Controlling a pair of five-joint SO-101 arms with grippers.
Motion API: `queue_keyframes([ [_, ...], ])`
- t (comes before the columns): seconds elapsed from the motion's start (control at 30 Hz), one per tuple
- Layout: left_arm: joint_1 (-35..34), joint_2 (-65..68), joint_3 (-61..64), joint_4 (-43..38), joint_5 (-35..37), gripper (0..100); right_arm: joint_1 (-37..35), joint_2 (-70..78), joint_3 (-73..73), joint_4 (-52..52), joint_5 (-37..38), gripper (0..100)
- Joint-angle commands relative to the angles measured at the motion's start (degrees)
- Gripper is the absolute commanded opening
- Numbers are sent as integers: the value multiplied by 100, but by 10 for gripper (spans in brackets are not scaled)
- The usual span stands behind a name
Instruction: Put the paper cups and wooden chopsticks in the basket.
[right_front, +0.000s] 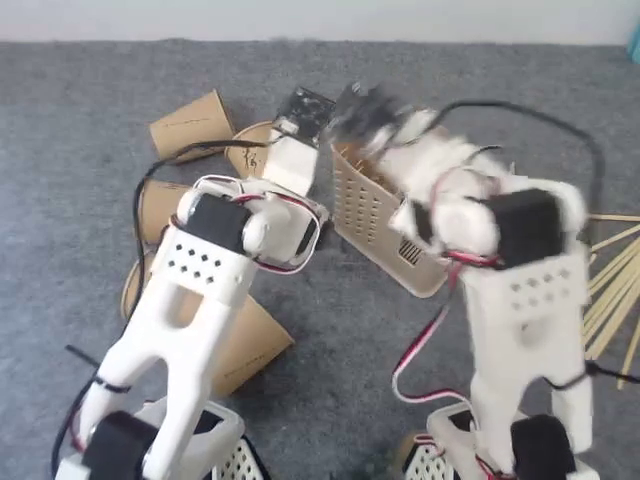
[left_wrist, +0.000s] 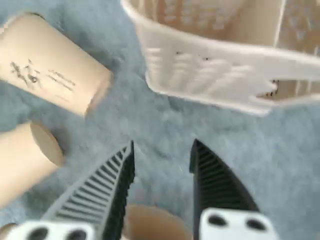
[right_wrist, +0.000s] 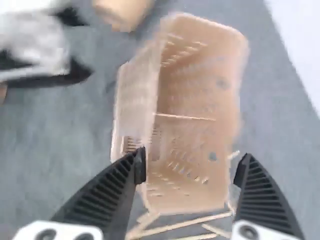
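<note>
The beige slatted basket lies between the two arms; its rim is just beyond my open left gripper. That gripper is empty, with two paper cups lying on their sides beside it and another cup under its base. My right gripper hovers open over the basket, and a divider runs across the inside. Chopsticks lie by the basket's near end. From above, the right gripper is blurred.
Several cups lie on the grey carpet at the left, and one large cup lies under the left arm. A fan of chopsticks lies at the right edge. The other arm's gripper is close to the basket's side.
</note>
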Motion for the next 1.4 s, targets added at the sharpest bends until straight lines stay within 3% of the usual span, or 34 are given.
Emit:
queue_keyframes([
  [0.0, -35, -53, -75, -158, 26, 177, 760, -180, -782, 154, -1890, 292],
  [0.2, -246, -53, -119, -202, 325, 177, 1613, -171, -703, 180, -3930, 292],
  [0.4, -1152, -97, -189, -791, 1178, 177, 1587, -171, -88, 66, -4967, 294],
  [0.57, -1415, -53, -154, -1081, 1547, 177, 2026, -163, 229, 4, -5600, 295],
  [0.93, -1407, -62, 84, -1415, 1565, 177, 2044, 963, 1495, -734, -5837, 292],
  [1.23, -1398, -53, 92, -1424, 1556, 177, 1754, 470, 1714, -919, -5793, 288],
  [1.37, -1424, -53, 92, -1424, 1556, 177, 1771, 637, 2163, -1367, -5785, 158],
])
